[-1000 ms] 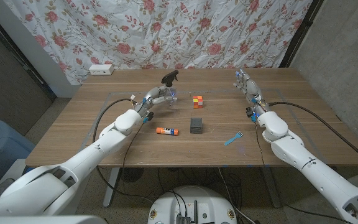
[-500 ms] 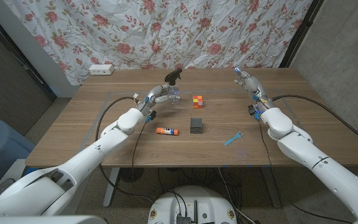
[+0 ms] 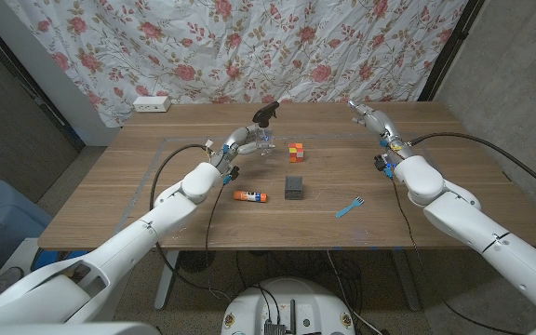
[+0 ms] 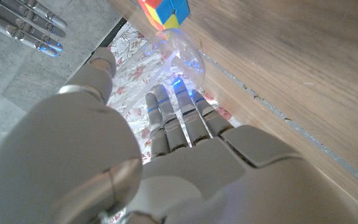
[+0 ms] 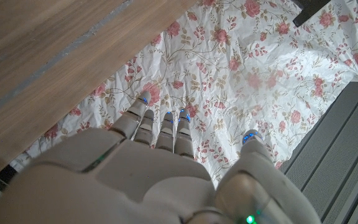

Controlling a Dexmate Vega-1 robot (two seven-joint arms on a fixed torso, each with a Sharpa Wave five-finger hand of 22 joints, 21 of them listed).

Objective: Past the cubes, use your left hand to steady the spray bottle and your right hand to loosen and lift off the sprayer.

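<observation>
From the head view, the left hand (image 3: 243,140) grips the clear spray bottle (image 3: 265,140) at the far middle of the table (image 3: 110,186), just left of the coloured cube (image 3: 295,151). The bottle looks tipped toward the right, its black sprayer (image 3: 269,111) leaning over the top. The right hand (image 3: 372,122) hangs far right, well apart from the bottle, fingers spread and holding nothing. Nearer lie a dark cube (image 3: 294,187), a glue stick (image 3: 248,195) and a small blue fork (image 3: 349,207).

In the left wrist view, the fingers (image 4: 174,118) wrap the clear bottle (image 4: 180,59), with the coloured cube (image 4: 163,11) just beyond it and the other hand (image 4: 23,22) further off.

In the right wrist view, the right hand (image 5: 166,168) has its fingers extended toward the floral curtain (image 5: 241,68), clasping nothing.

The risk as I judge it: the bottle is smooth and tilted, so a twist from the right hand could spin it inside the left grasp or drag it into the coloured cube. The right hand also has a long reach across, and a low approach might knock that cube before reaching the sprayer
</observation>
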